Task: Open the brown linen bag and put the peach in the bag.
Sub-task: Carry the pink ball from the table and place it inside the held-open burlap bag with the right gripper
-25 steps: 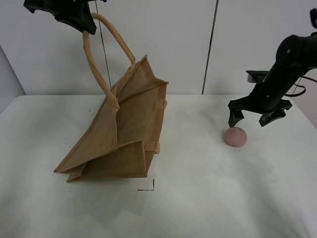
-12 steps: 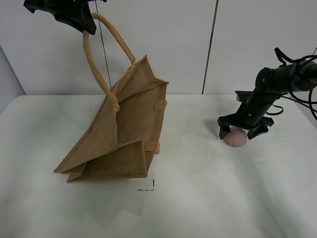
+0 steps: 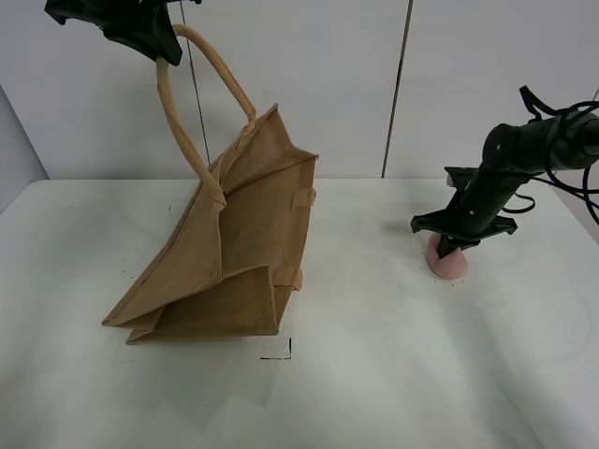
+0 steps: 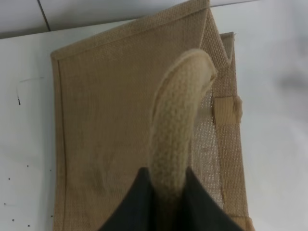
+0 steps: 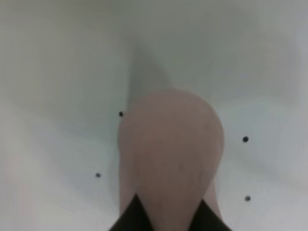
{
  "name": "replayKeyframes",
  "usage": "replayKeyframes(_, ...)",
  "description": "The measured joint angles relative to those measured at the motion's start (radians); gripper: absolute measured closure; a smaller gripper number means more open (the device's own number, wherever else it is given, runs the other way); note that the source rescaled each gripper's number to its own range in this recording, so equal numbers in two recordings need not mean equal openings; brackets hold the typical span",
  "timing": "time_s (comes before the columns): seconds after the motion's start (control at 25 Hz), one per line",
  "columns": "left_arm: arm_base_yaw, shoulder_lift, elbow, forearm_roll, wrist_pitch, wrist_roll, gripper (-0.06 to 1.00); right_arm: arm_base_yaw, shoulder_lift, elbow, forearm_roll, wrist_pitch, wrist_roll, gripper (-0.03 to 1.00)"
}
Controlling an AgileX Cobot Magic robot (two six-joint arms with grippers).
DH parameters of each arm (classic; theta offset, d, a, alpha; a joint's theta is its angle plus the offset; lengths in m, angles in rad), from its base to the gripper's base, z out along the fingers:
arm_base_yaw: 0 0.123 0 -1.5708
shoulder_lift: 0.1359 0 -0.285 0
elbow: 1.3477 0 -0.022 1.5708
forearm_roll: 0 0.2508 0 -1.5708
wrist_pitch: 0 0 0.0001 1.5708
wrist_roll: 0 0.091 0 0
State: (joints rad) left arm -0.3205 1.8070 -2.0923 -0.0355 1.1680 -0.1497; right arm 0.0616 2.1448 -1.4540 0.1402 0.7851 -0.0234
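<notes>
The peach rests on the white table, directly beneath the right gripper. In the wrist view that gripper's dark fingertips press against both sides of the fruit, so it appears clamped on it. Well away, on the other arm's side, the brown linen bag hangs tilted, with one beige handle pinched tight in the raised left gripper. The step in hand seems to be grasping the fruit. Next it needs lifting and carrying across to the bag's mouth, which looks wide open.
</notes>
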Motion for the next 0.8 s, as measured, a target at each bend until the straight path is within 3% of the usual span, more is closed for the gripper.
replayKeyframes(0.2, 0.0, 0.0, 0.0, 0.0, 0.0, 0.0, 0.94, 0.04, -0.063, -0.119, 0.024, 0.101, -0.097, 0.97)
replayKeyframes(0.48, 0.0, 0.0, 0.0, -0.001, 0.0, 0.0, 0.94, 0.18, -0.156, -0.355, 0.188, 0.176, -0.235, 0.97)
replayKeyframes(0.8, 0.0, 0.0, 0.0, -0.001, 0.0, 0.001, 0.94, 0.319, -0.121, -0.384, 0.455, 0.187, -0.581, 0.97)
